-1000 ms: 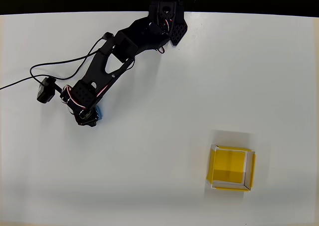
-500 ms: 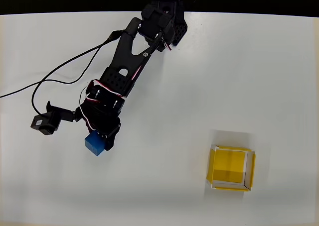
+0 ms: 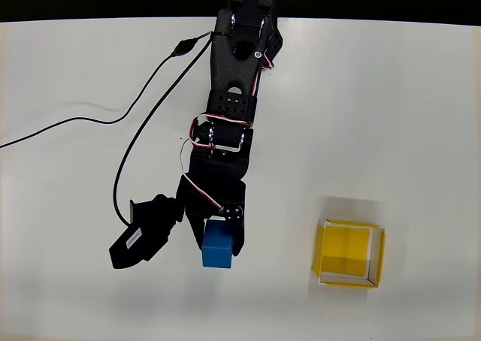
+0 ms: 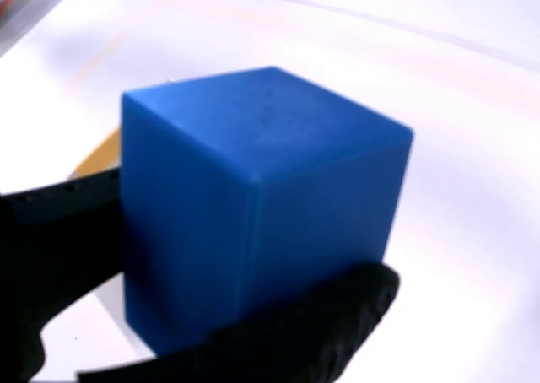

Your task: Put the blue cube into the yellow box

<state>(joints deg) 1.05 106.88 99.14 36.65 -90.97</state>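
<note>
Overhead view shows the broad white tabletop [image 3: 421, 116] with the black jointed arm [image 3: 233, 93] now stretched straight down the picture from its base at the top edge, having swung round from the left side where it reached a second ago. To the right, well apart from the arm, sits the square open-topped yellow box [image 3: 350, 253] with thin pale rims, unmoved. At the arm's tip the black two-finger gripper [image 3: 219, 237] is clamped on the small matte bright-blue cube [image 3: 216, 252], which has travelled with it from the far left and so appears lifted clear. Seen from the wrist camera, the cube [image 4: 253, 223] sits between dark fingers [image 4: 337, 315]. The carry looks about halfway done, and more rightward travel is needed.
</note>
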